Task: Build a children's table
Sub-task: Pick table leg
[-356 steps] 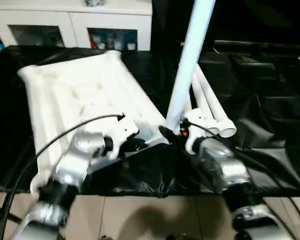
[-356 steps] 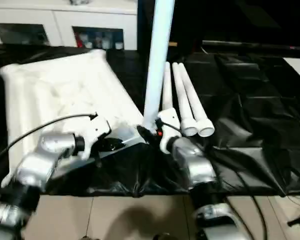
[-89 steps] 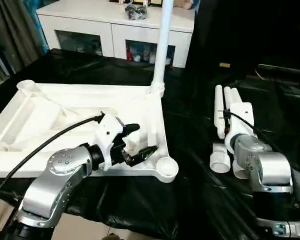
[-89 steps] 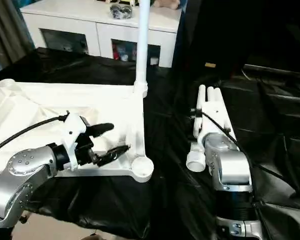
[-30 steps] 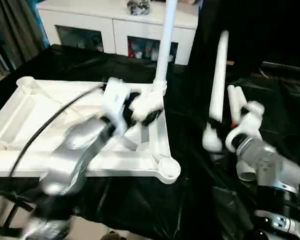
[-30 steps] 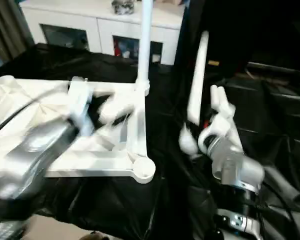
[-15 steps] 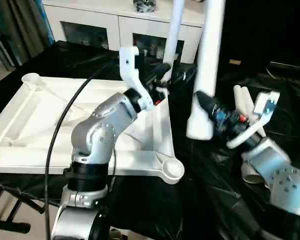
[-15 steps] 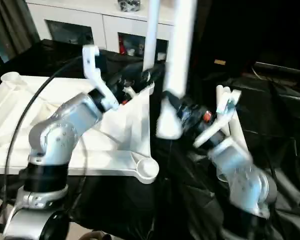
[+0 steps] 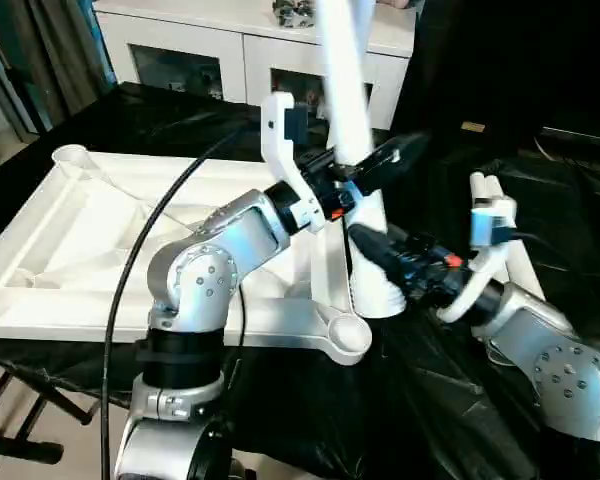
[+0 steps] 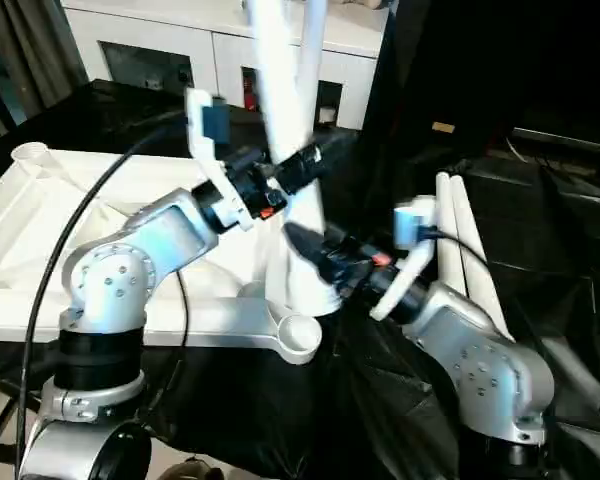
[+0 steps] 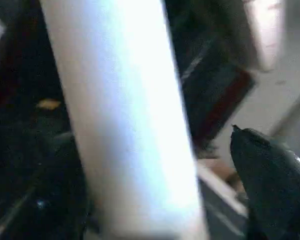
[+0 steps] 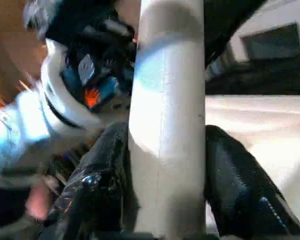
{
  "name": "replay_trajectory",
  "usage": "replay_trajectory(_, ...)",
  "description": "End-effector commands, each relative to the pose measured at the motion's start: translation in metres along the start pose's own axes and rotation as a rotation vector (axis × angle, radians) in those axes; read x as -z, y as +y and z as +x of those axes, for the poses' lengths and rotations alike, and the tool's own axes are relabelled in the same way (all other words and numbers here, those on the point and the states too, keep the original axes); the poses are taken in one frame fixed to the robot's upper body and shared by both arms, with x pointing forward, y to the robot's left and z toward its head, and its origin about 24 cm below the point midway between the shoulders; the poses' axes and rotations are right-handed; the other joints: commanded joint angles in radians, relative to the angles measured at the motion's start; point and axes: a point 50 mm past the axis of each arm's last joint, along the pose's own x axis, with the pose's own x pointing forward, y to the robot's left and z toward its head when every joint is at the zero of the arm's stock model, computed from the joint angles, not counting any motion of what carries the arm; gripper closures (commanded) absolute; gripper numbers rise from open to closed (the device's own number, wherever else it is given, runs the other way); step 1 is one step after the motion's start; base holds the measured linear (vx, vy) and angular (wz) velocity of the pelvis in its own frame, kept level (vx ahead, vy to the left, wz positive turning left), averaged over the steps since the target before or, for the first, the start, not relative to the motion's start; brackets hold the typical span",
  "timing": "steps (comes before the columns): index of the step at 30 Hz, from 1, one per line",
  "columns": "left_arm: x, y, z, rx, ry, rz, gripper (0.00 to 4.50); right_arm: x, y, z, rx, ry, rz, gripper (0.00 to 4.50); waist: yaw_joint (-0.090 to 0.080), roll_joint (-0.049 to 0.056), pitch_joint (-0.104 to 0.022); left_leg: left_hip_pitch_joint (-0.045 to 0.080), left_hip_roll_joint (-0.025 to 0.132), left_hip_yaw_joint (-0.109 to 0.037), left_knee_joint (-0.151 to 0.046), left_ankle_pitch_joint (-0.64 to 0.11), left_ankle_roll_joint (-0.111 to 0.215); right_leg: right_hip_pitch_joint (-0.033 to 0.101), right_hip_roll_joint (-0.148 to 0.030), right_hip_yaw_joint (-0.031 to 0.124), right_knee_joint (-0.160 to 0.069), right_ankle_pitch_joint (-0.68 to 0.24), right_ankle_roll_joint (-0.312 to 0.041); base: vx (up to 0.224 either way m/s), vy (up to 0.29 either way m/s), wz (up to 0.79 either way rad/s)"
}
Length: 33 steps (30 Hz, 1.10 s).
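Right end effector: closed on the held leg. In my right wrist view both black fingers press against the white tube from opposite sides, low on it, just above its wider end.

Left end effector: fingers spread. It sits higher on the same leg, and in my left wrist view one black finger stands clear of the tube with a gap between them, so I am not clamping it.

Held leg: long white tube, tilted, with its top leaning toward my left and running out of the picture. Its flared lower end is just beside the right rim of the panel, near the corner socket closest to me and not inside it. I cannot tell whether the end touches the sheet.

White table panel: lies underside up on the black-covered tabletop, ribs and raised rim showing, in front of me and to my left. There is another round socket at its far left corner.

Second leg: stands upright just behind the held one. Its foot is hidden by my left arm.

Spare legs: two white tubes lying side by side on the black sheet to my right, apart from the panel.

Cable: black, arcing over the panel to my left wrist.

Background: a white cabinet with glass-fronted compartments beyond the tabletop.
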Motion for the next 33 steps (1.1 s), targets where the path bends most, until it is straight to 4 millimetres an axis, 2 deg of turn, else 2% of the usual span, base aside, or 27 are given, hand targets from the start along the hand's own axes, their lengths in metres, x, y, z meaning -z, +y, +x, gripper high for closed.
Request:
replay_trajectory(1,-0.001,0.004,0.004,-0.073,0.011,-0.009,0.56,-0.007,0.008,0.010,-0.019,0.023,-0.110,2.63,0.001,-0.012,-0.056,0.021,0.071,-0.031,-0.067,-0.074,-0.008,0.041,-0.096,0.051,-0.090,0.005,-0.138,0.000,0.000,0.00)
replay_trajectory(6,-0.006,0.010,0.004,-0.188,-0.017,-0.011,1.03,0.001,0.004,0.029,0.120,0.155,-0.361,2.64,-0.004,-0.014,-0.057,0.022,0.073,-0.033,-0.065,-0.047,-0.016,0.040,-0.093,0.051,-0.082,0.069,-0.143,0.000,0.000,0.00)
replay_trajectory(8,-0.007,0.010,0.005,-0.210,-0.036,-0.013,1.31,0.002,0.004,0.033,0.135,0.158,-0.386,2.64,-0.003,-0.013,-0.057,0.022,0.072,-0.031,-0.064,-0.058,-0.006,0.040,-0.095,0.053,-0.083,0.065,-0.147,0.000,0.000,0.00)
replay_trajectory(9,-0.009,0.011,0.006,-0.242,-0.058,-0.008,1.31,0.003,0.004,0.036,0.156,0.160,-0.414,2.64,-0.001,-0.015,-0.058,0.022,0.072,-0.032,-0.064,-0.061,-0.001,0.041,-0.095,0.052,-0.082,0.067,-0.152,0.000,0.000,0.00)
replay_trajectory(11,-0.011,0.013,0.008,-0.325,-0.094,-0.025,1.40,0.004,0.009,0.048,0.174,0.136,-0.441,2.64,-0.001,-0.014,-0.058,0.022,0.074,-0.033,-0.065,-0.059,0.003,0.039,-0.094,0.052,-0.079,0.085,-0.157,0.000,0.000,0.00)
replay_trajectory(13,-0.011,0.014,0.009,-0.347,-0.104,-0.033,1.68,0.003,0.010,0.050,0.183,0.123,-0.444,2.64,-0.001,-0.014,-0.057,0.023,0.074,-0.033,-0.065,-0.067,0.002,0.039,-0.094,0.053,-0.079,0.084,-0.159,0.000,0.000,0.00)
replay_trajectory(15,-0.011,0.015,0.009,-0.380,-0.116,-0.038,1.75,0.001,0.012,0.055,0.208,0.091,-0.451,2.64,-0.001,-0.011,-0.057,0.024,0.076,-0.034,-0.066,-0.070,0.000,0.037,-0.094,0.053,-0.078,0.094,-0.162,0.000,0.000,0.00)
replay_trajectory(17,-0.009,0.014,0.009,-0.389,-0.115,-0.034,2.02,-0.001,0.013,0.059,0.225,0.063,-0.451,2.64,-0.001,-0.013,-0.058,0.025,0.076,-0.035,-0.066,-0.069,-0.006,0.038,-0.092,0.052,-0.076,0.109,-0.163,0.000,0.000,0.00)
replay_trajectory(18,-0.009,0.014,0.009,-0.392,-0.114,-0.031,2.02,-0.001,0.013,0.060,0.227,0.056,-0.453,2.64,-0.003,-0.013,-0.057,0.025,0.076,-0.034,-0.067,-0.072,-0.010,0.039,-0.092,0.052,-0.075,0.117,-0.164,0.000,0.000,0.00)
replay_trajectory(24,-0.009,0.015,0.008,-0.413,-0.122,0.030,2.45,-0.003,0.011,0.066,0.276,0.054,-0.545,2.64,-0.002,-0.009,-0.056,0.026,0.076,-0.035,-0.068,-0.083,-0.029,0.039,-0.093,0.053,-0.076,0.127,-0.146,0.000,0.000,0.00)
replay_trajectory(25,-0.009,0.015,0.008,-0.400,-0.116,0.052,2.49,-0.004,0.010,0.066,0.278,0.052,-0.538,2.08,-0.003,-0.010,-0.056,0.026,0.076,-0.035,-0.069,-0.087,-0.031,0.039,-0.092,0.053,-0.076,0.124,-0.143,0.000,0.000,0.00)
replay_trajectory(27,-0.011,0.016,0.008,-0.387,-0.107,0.089,2.53,-0.007,0.006,0.065,0.275,0.032,-0.461,1.94,-0.006,-0.007,-0.057,0.027,0.075,-0.035,-0.069,-0.095,-0.029,0.039,-0.092,0.053,-0.076,0.125,-0.143,0.000,0.000,0.00)
replay_trajectory(31,-0.015,0.014,0.008,-0.306,-0.101,0.123,2.60,-0.014,0.002,0.062,0.250,0.007,-0.383,1.61,-0.007,-0.009,-0.057,0.029,0.076,-0.034,-0.070,-0.101,-0.025,0.037,-0.091,0.053,-0.076,0.118,-0.147,0.000,0.000,0.00)
replay_trajectory(33,-0.020,0.011,0.007,-0.220,-0.096,0.159,2.60,-0.015,0.000,0.057,0.194,0.030,-0.348,1.54,-0.005,-0.006,-0.058,0.029,0.073,-0.034,-0.069,-0.096,-0.023,0.039,-0.090,0.052,-0.076,0.127,-0.146,0.000,0.000,0.00)
